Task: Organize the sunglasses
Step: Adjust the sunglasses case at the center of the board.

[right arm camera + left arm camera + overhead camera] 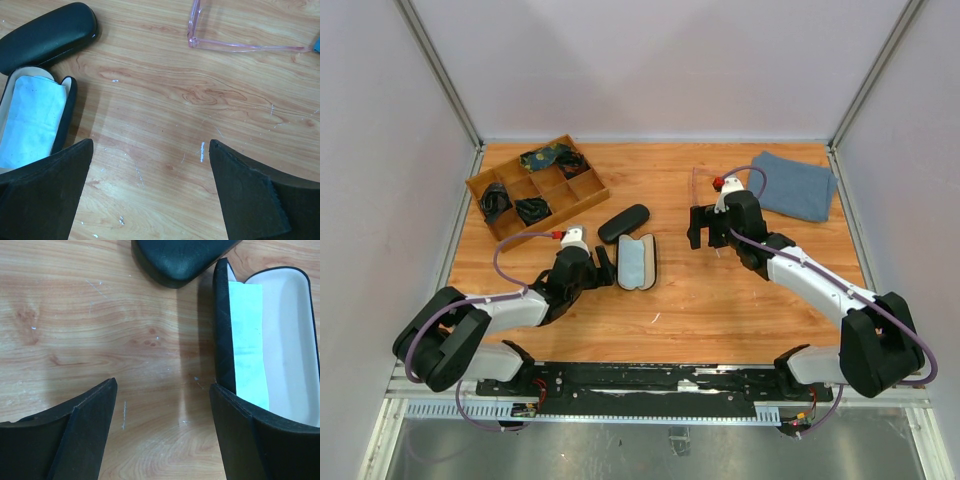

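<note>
The translucent pale pink sunglasses (240, 47) lie unfolded on the wooden table, ahead of and to the right of my right gripper (151, 145), which is open over bare wood. From above, the pink sunglasses (695, 185) lie just beyond the right gripper (703, 236). My left gripper (164, 390) is open and empty over the table. Its right finger is beside the open black case (290, 340), which holds a light blue cloth (247, 340). From above, the left gripper (603, 267) sits left of that open case (637, 262).
A closed black case (623, 222) lies beside the open one. A wooden compartment tray (535, 186) at the back left holds dark items. A folded blue cloth (793, 185) lies at the back right. White walls surround the table.
</note>
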You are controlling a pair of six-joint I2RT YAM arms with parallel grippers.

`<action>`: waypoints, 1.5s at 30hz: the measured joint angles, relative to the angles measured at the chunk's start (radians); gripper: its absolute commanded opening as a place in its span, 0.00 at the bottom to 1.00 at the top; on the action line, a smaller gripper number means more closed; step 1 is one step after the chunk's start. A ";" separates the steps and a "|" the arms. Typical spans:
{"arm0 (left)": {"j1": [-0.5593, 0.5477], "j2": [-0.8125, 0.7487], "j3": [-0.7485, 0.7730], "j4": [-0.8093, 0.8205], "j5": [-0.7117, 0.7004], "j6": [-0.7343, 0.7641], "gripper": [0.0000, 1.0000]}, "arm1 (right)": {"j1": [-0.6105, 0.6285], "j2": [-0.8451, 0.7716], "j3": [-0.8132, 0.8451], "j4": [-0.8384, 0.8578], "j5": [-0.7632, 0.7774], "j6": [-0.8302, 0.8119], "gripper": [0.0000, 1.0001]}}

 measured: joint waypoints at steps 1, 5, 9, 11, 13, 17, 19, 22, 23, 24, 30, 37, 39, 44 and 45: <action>0.000 0.000 0.000 0.000 0.007 0.000 0.80 | 0.000 0.000 0.000 0.000 0.000 0.000 0.99; 0.000 0.000 0.000 0.000 0.029 -0.001 0.80 | 0.000 0.000 0.000 0.000 0.000 -0.001 0.99; -0.003 0.005 0.000 0.003 0.042 -0.003 0.80 | 0.000 0.000 0.000 0.000 0.000 -0.001 0.99; -0.006 0.010 0.001 0.011 0.043 -0.005 0.80 | 0.000 0.000 0.000 0.000 0.000 -0.002 0.99; -0.012 0.016 0.003 0.016 0.043 -0.007 0.80 | 0.000 0.000 0.000 0.000 0.000 -0.002 0.99; -0.023 0.023 0.008 0.020 0.043 -0.008 0.80 | 0.000 0.000 0.000 0.000 0.000 -0.002 0.99; -0.030 0.026 0.008 0.024 0.043 -0.011 0.80 | 0.000 0.000 0.000 0.000 0.000 -0.002 0.99; -0.035 0.030 0.010 0.028 0.043 -0.013 0.80 | 0.000 0.000 0.000 0.000 0.000 -0.003 0.99; -0.036 0.031 0.010 0.030 0.043 -0.015 0.80 | 0.000 0.000 0.000 0.000 0.000 -0.003 0.99; -0.037 0.031 0.011 0.030 0.043 -0.015 0.80 | 0.000 0.000 0.000 0.000 0.000 -0.003 0.99; -0.037 0.029 0.011 0.024 0.032 -0.023 0.81 | -0.007 0.003 0.000 0.010 -0.001 -0.003 0.92; -0.037 -0.066 -0.025 -0.013 -0.014 -0.041 0.81 | -0.066 0.187 0.127 0.001 -0.017 -0.045 0.84; -0.037 -0.103 -0.037 -0.024 -0.027 -0.043 0.81 | -0.068 0.273 0.222 -0.033 -0.012 -0.060 0.82; -0.037 -0.199 -0.067 -0.061 -0.058 -0.043 0.81 | -0.068 0.445 0.420 -0.076 -0.009 -0.092 0.76; -0.037 -0.218 -0.073 -0.068 -0.062 -0.043 0.81 | -0.068 0.471 0.451 -0.084 -0.003 -0.097 0.74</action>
